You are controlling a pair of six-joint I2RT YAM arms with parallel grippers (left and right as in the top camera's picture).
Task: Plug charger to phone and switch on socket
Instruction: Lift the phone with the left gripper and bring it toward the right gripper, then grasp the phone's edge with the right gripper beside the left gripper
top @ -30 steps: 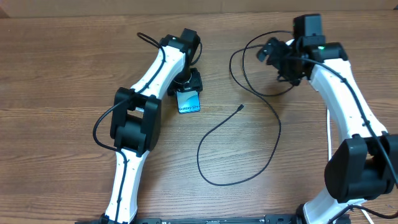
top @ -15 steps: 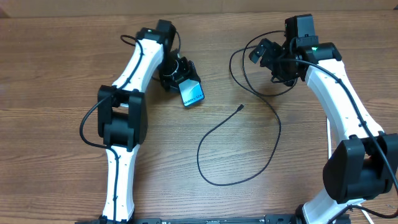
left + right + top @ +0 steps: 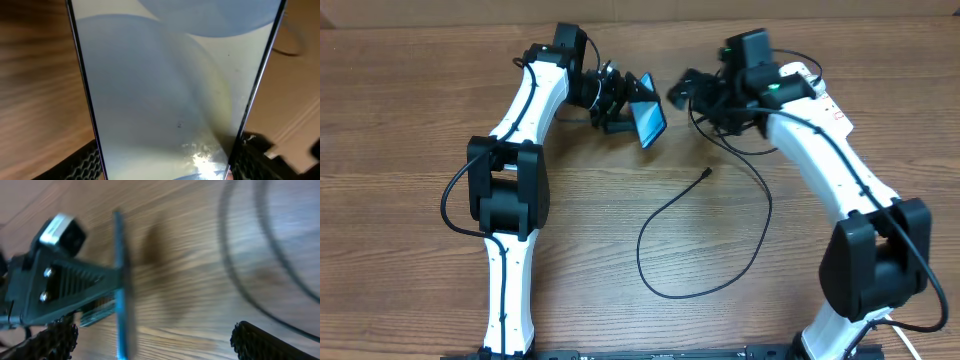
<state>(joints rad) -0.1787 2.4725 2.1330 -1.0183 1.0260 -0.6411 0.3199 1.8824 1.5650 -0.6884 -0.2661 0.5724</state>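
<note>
Table (image 3: 410,250): brown wood grain, carried everything in view.

Left arm (image 3: 533,112) reached up from the near edge and bent right at the far side. Right arm (image 3: 820,150) reached up and bent left, so the two wrists faced each other near the far middle of the table.

Charger (image 3: 769,210): thin black cable lying in a wide open loop on the table between the arms. Its far end ran up under the right wrist, and I could not make out the plug there.

Phone (image 3: 650,122): raised off the table, tilted, its light blue screen filling the left wrist view. In the right wrist view it showed edge-on and blurred.

Left tool (image 3: 165,165): clamped on the phone, one finger on each long edge at the lower end.

Right tool (image 3: 680,94): just beside the phone's far edge, a small gap between them. Its fingers (image 3: 52,342) stood wide apart, gripping nothing.

Connector tip (image 3: 708,173): lay free on the table, below the two tools and apart from the phone.
</note>
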